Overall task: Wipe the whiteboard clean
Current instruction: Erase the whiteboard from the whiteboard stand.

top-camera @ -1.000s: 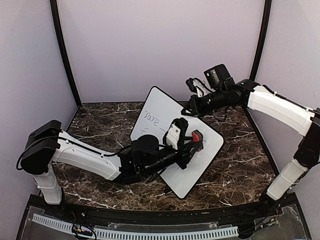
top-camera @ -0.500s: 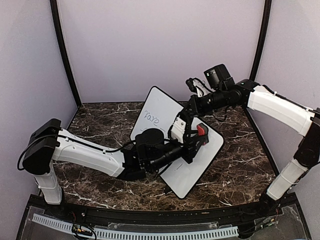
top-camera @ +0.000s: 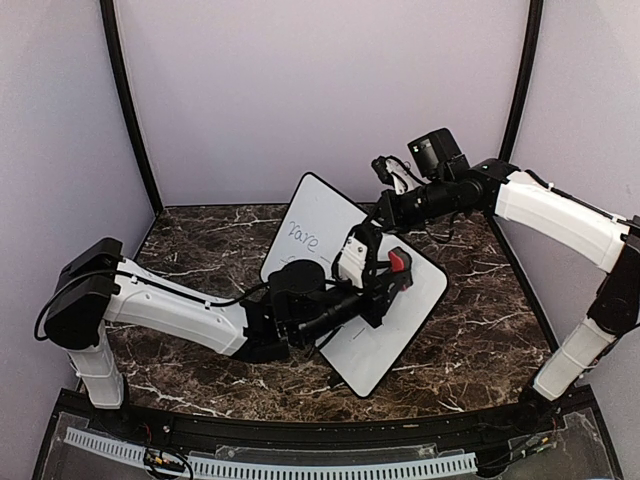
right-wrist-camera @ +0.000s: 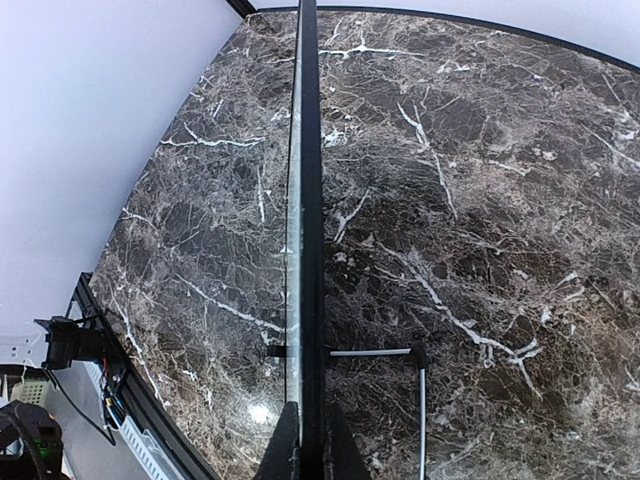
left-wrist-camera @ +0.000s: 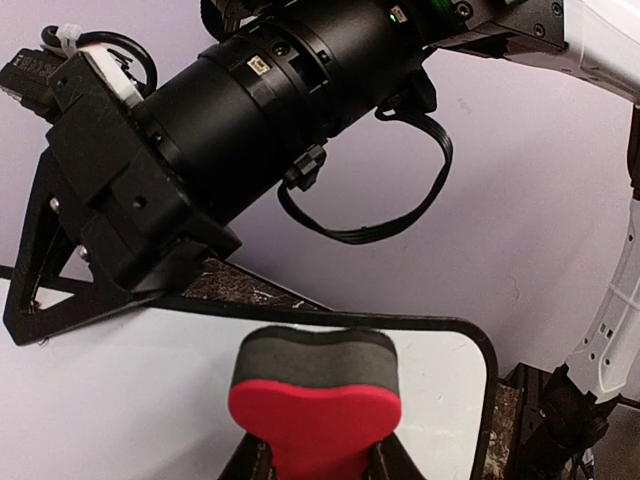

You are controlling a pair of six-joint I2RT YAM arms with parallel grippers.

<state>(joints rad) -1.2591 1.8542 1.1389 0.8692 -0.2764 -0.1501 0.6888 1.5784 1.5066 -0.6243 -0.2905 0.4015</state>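
Lately nudged red eraser (left-wrist-camera: 315, 400) up the whiteboard (top-camera: 325, 215), pinched in left gripper (left-wrist-camera: 322, 458). Clamped board's edge with right gripper (right-wrist-camera: 303, 445). Not yet reached handwriting (top-camera: 300, 235) near far corner; judged unfinished.

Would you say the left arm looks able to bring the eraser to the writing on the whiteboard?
Probably yes: the left gripper holds the eraser over the whiteboard, the writing lies uncovered nearby, and the right gripper only clamps the far edge.
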